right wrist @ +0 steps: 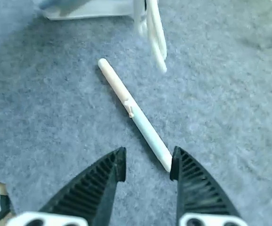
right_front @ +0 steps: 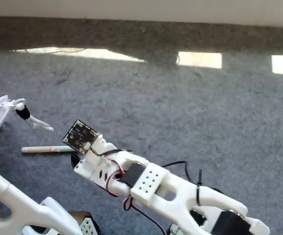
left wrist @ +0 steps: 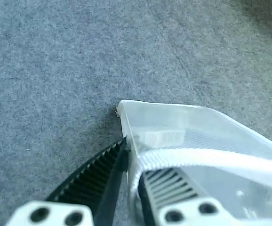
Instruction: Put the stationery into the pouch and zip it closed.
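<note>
Pouch (left wrist: 197,136) pinched in left hand (left wrist: 132,157); pen (right wrist: 133,113) by right hand (right wrist: 148,162).

No writing can be read anywhere. The clear pouch (left wrist: 206,127) carries a faint grey printed mark (left wrist: 162,138) on its wall, near its corner, too blurred to make out.

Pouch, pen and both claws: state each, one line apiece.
pouch: clamped at one edge by the left claw; zip open or closed cannot be told.
pen: lying flat on the carpet, outside the pouch, not grasped.
left claw: shut on the pouch.
right claw: open, above the carpet, with the pen below and beyond its fingertips.
</note>
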Available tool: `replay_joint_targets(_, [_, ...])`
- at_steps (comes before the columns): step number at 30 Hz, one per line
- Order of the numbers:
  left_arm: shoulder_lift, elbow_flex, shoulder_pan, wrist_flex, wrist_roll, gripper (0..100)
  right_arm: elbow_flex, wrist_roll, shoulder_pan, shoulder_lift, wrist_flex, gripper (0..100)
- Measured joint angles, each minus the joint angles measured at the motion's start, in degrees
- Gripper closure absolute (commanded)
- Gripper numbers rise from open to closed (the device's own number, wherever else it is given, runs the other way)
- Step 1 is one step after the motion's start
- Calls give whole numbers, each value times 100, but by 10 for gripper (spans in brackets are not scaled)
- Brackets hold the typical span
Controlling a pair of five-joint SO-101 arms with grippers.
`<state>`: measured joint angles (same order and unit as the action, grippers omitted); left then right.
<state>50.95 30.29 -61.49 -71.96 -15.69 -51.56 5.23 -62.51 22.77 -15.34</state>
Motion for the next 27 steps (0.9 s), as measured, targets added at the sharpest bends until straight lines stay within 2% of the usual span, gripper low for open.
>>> replay_joint_targets(5, [0, 0, 9, 9, 0, 990, 747, 334, 132, -1055, -422, 847])
replay_joint_targets(11, [0, 0, 9, 9, 0, 990, 1978, 387, 396, -2163, -1213, 847])
replay_joint_targets(17, [0, 0, 9, 9, 0, 990, 2919, 387, 519, -3218, -1582, 847])
replay_joint_targets(27, [0, 70, 9, 26, 0, 989, 3455, 387, 519, -3622, -2092, 847])
